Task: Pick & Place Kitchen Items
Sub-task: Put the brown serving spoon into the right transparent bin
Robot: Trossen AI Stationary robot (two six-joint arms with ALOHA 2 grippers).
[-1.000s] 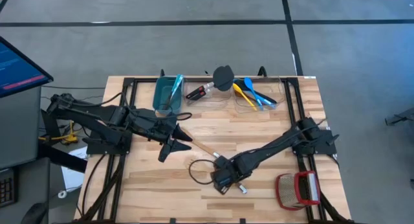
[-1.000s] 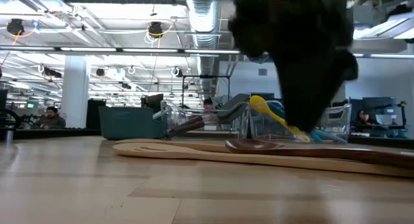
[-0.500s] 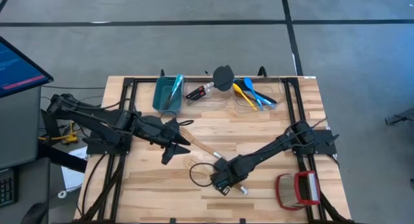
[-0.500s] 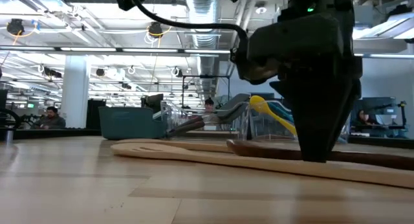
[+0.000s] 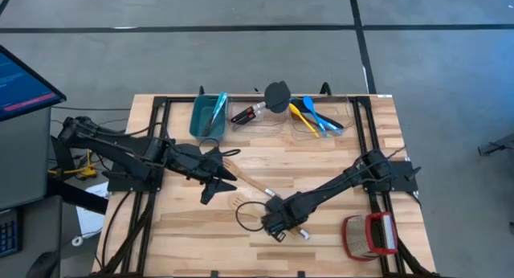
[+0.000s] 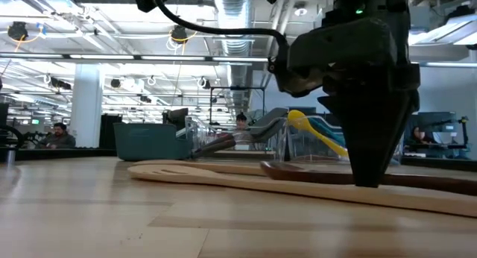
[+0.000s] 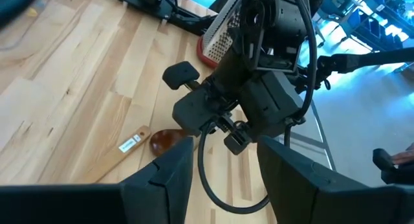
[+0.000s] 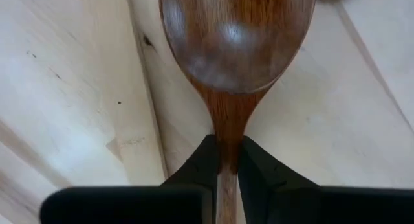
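Note:
A dark brown wooden spoon (image 8: 236,36) lies on the table, bowl up, with my right gripper (image 8: 225,153) shut on it; from table height its bowl (image 6: 287,168) shows left of the gripper (image 6: 370,180). A light wooden utensil (image 6: 298,185) lies in front of it. Another light wooden utensil (image 5: 250,175) lies between the arms, its labelled handle end (image 7: 131,144) beside the spoon's bowl (image 7: 165,140). My left gripper (image 5: 218,181) hovers open left of the right gripper (image 5: 277,219), touching nothing. More utensils stand in clear containers (image 5: 309,116) at the far edge. My right gripper pinches the spoon's neck (image 8: 226,123), just below the bowl, between its two fingers. The fingers (image 8: 202,160) come from above, pointing down, and stand across the handle. The spoon rests flat on the table, bowl facing up.
A teal bin (image 5: 209,116) stands at the far left of the table and a black spatula (image 5: 277,95) sticks out of the clear containers. A red-and-tan basket (image 5: 369,234) sits at the near right corner. A black cable loop (image 5: 249,214) hangs beside my right gripper.
My right gripper has sunk onto the dark spoon and shut on its neck. My left gripper has dropped a little and stayed open. The spoon has kept its place on the table.

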